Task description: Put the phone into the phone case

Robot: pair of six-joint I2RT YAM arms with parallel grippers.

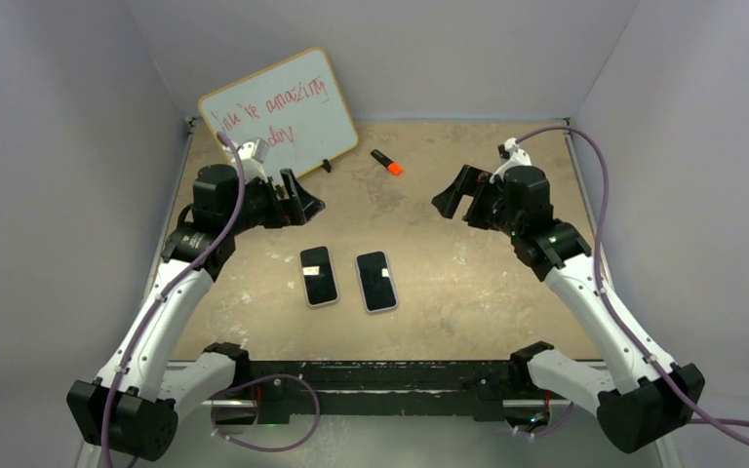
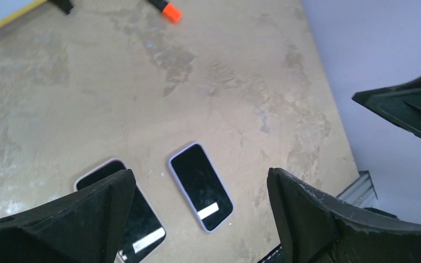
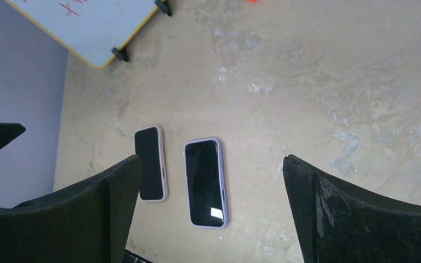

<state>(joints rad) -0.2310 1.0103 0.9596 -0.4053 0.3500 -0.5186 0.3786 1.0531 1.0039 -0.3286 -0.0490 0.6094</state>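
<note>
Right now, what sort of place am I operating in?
Probably a lab test booth, not a home: plain pale walls box in a worn, stained tabletop, and a small whiteboard with red writing leans at the back.

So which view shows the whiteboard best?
Top external: nearly the whole whiteboard with its red writing shows. Right wrist catches only one corner and two feet; left wrist just a sliver of its yellow edge.

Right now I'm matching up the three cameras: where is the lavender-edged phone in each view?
Top external: the lavender-edged phone lies mid-table, the right one of two.
Left wrist: lower centre of the picture.
Right wrist: lower centre.
Shared landmark: the pale-edged phone, directly left of it in all three views.
</note>
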